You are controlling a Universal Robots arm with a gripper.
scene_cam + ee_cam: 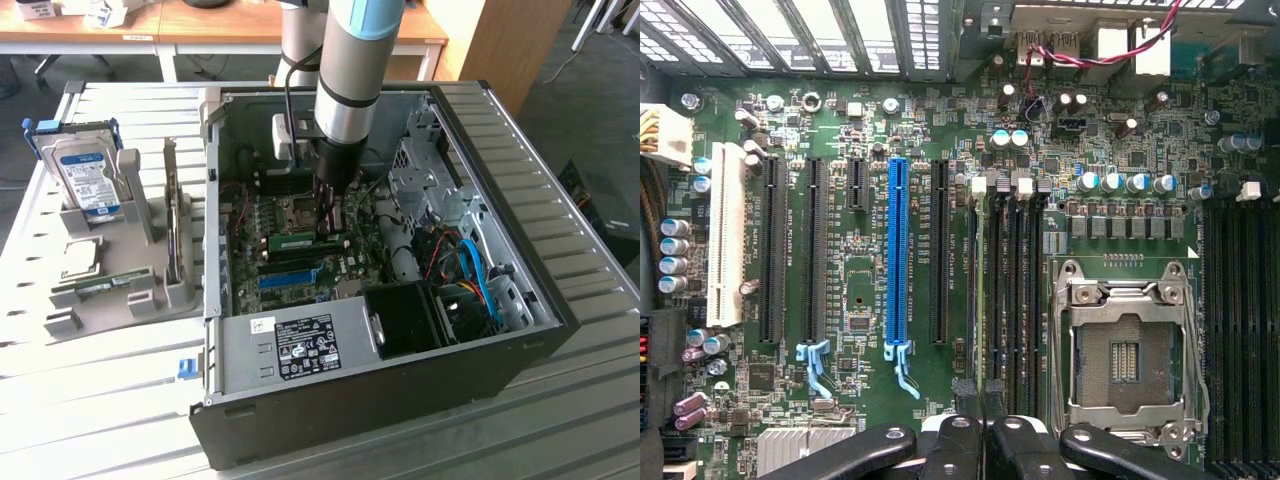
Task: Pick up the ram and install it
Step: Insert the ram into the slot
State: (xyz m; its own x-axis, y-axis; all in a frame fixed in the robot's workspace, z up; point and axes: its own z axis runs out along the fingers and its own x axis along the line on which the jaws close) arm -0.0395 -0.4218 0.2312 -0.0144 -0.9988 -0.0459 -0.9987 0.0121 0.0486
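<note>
Gripper point(983, 405) clamped on ram point(979, 290) end, over mobo point(860, 290).

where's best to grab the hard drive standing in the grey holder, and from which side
Probably its top edge, from above. The hard drive stands on end in the grey holder, its lower part sunk in the slot, so only the top is free; pinch across its broad faces.
</note>
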